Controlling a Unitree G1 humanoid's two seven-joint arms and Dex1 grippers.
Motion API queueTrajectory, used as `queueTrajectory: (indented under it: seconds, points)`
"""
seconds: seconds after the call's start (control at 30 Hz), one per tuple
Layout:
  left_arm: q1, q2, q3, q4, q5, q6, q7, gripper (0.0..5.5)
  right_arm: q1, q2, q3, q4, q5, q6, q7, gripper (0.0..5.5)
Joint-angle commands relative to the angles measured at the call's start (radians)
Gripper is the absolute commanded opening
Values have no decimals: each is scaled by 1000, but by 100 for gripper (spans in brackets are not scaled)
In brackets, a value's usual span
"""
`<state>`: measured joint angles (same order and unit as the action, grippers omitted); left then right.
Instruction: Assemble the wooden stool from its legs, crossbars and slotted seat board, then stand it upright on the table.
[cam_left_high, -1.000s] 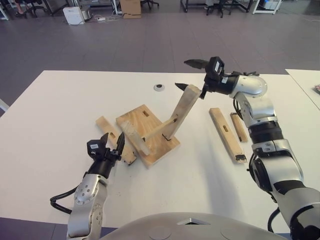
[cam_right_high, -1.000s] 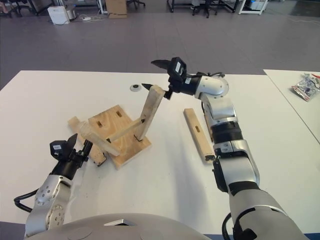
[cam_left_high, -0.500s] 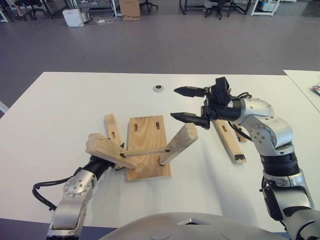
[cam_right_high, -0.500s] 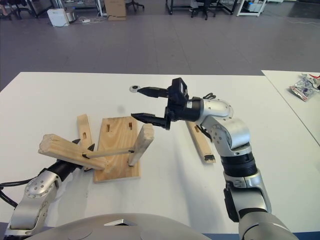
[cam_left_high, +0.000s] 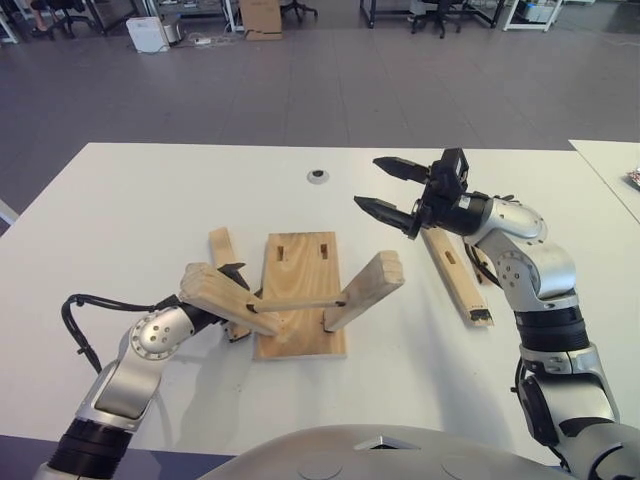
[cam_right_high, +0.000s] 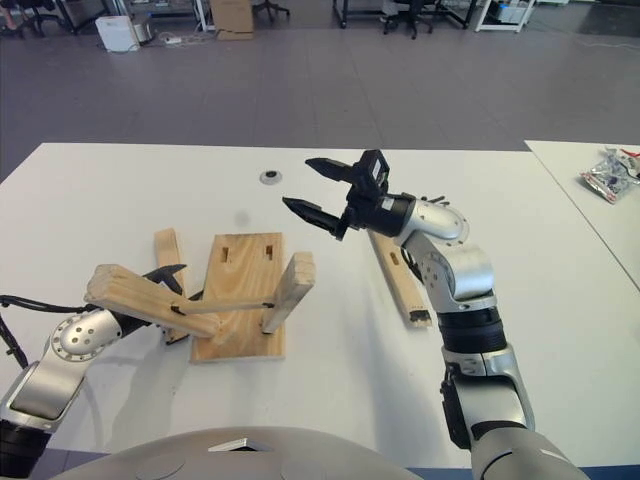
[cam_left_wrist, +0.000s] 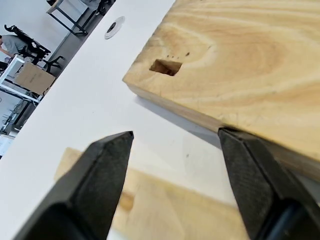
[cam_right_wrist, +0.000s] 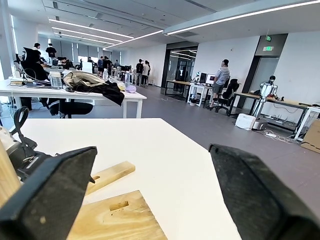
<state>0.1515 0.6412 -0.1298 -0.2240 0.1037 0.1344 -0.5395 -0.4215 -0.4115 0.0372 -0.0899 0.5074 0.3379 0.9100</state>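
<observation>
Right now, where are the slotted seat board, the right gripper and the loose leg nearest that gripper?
slotted seat board (cam_left_high: 303, 272), left eye view, bare top face.
right gripper (cam_left_high: 368, 181), left eye view, midway between fingertips.
loose leg (cam_left_high: 455, 282), left eye view, mid-length.

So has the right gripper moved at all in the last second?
Yes. The right gripper now sits lower in view and farther to the right of the table's round grommet than before.

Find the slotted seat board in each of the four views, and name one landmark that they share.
Left eye view: seat board lying flat, beneath the crossbar.
Right eye view: seat board left of centre, lying flat.
Left wrist view: seat board close up, just past the left end effector.
Right wrist view: seat board seen past the right end effector.
Shared landmark: the loose leg lying along the board's left side.
</observation>
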Motion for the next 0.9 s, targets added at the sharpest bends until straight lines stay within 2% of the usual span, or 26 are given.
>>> queueTrajectory:
  seconds: [0.03,0.17,0.3,0.37,0.53,0.77,0.9]
  points:
    - [-82,-97,-68,7,2,43,7,314,9,-10,-22,15,-11,-10,-11,417]
    - [57,-52,35,-74,-30,67,0,314,143,-136,-39,80,-89,-52,44,417]
    - [302,86,219,-114,-53,14,-90,314,341,-335,28,44,-225,-162,200,417]
    - [373,125,237,-123,-57,-36,-141,314,391,-380,78,-23,-267,-201,250,417]
    - [319,89,109,-159,-9,-70,-144,314,467,-389,156,-136,-335,-191,238,417]
    - [156,-60,-131,-125,52,-78,-115,314,448,-310,200,-101,-390,-78,98,417]
    - [170,-92,-126,-109,44,-85,-67,314,424,-271,195,-84,-390,-68,55,417]
